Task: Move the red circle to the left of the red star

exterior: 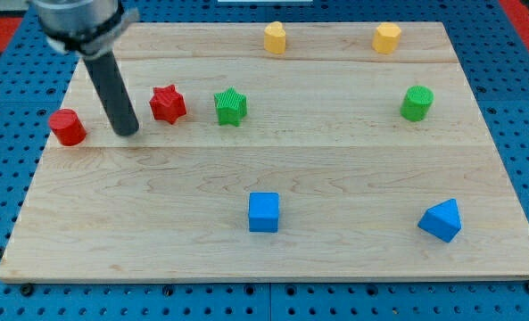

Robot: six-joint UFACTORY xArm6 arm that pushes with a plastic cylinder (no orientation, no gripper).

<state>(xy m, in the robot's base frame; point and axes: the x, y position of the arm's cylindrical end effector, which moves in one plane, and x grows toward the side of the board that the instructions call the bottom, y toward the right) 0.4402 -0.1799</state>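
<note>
My tip (128,132) on bare board, touching nothing, between red circle (68,127) at view's left and red star (168,103).

My tip (128,132) stands in the gap between the red circle (68,127) and the red star (168,103), touching neither. The green star (231,107) sits just beside the red star on the view's right, blocking that side. Below all three there is open wooden board (157,205).

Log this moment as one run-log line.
my tip: between red circle and red star, touching neither | red circle: left of red star | green star: right of red star
</note>
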